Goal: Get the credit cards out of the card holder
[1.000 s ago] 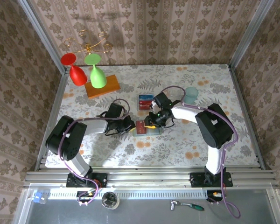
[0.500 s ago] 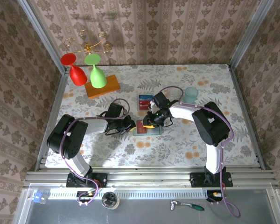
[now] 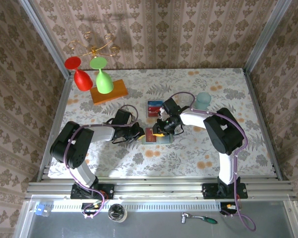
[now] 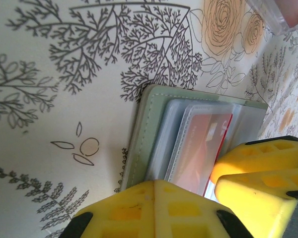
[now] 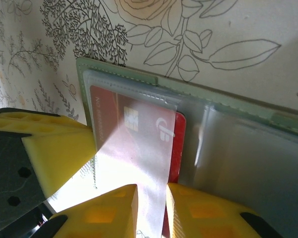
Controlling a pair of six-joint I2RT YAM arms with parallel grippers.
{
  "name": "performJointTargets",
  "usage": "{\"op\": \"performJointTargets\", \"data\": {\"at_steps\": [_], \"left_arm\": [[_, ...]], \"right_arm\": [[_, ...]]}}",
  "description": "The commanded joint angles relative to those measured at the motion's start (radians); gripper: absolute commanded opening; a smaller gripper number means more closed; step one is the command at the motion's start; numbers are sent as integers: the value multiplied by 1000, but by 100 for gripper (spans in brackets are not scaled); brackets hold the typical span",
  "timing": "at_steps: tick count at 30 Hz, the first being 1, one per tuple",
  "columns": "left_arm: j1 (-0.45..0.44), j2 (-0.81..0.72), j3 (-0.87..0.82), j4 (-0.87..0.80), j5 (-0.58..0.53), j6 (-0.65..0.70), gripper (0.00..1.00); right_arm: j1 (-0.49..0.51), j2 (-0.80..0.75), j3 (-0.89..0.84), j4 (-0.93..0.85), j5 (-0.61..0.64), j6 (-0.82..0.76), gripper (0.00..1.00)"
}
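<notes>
Pinning of the holder to the table is taken on by the left gripper. Its jaws are drawn together and set on the holder's left edge. Whether that edge is nipped between them or merely pressed flat cannot be told. This hold is judged to be there so that the holder is not dragged along when a card is pulled.

The holder is laid open and flat, pockets up, so that the cards can be reached at the pocket mouths. The red card is lodged in a clear pocket of the holder, with one end exposed at the mouth. That end is being taken by the right gripper, whose jaws are still part open around the card's edge. Some of the clear pocket film seems to be between them as well, which could be a hindrance to a clean pull.

A clear box with blue and red cards in it sits on the table just beyond the holder's far edge, apart from it, and these cards are judged to be already out. The red card in the pocket is thus taken to be the one to be pulled now.
</notes>
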Motion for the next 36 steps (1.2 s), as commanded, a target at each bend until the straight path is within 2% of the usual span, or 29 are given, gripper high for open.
{"op": "performJointTargets", "data": {"at_steps": [1,17,23,36], "left_arm": [[5,23,4,-43,-10,1,8],[5,-8,20,-59,-11,7,8],[-4,-29,62,-149,-40,59,8],[-38,25,108,-152,-11,73,3]], "right_arm": [[5,17,26,-84,58,-31,24],[5,-36,33,-113,92,-42,25],[5,-46,30,-106,91,-39,25],[5,-40,22,-71,57,-23,25]]}}
